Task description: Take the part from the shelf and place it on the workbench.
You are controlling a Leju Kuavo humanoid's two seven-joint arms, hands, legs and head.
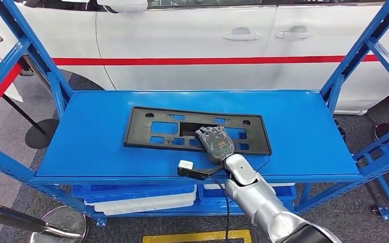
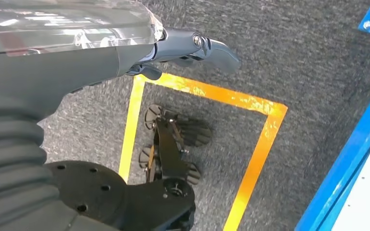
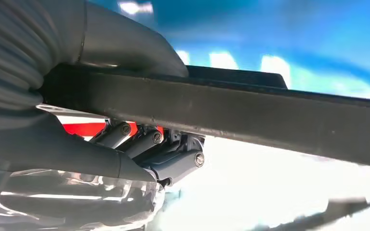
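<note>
— Grasp step? Right hand (image 1: 216, 143) clamps the near edge of the black plastic panel (image 1: 152, 127), held above the blue shelf (image 1: 304, 131).
— Yes. Next, I judge: carry to the workbench. Left hand (image 2: 192, 48) hangs slack, holding nothing.

We take the shelf (image 1: 304, 126) as landmark. The part (image 1: 147, 129) is held above its top board, about mid-width. Our right hand (image 1: 216, 142) sits on the part's front edge, right of middle, thumb (image 3: 125, 48) on one face, fingers (image 3: 173, 159) on the other. A car (image 1: 192, 45) stands behind the shelf. Trays (image 1: 142, 197) lie on the level below.
</note>
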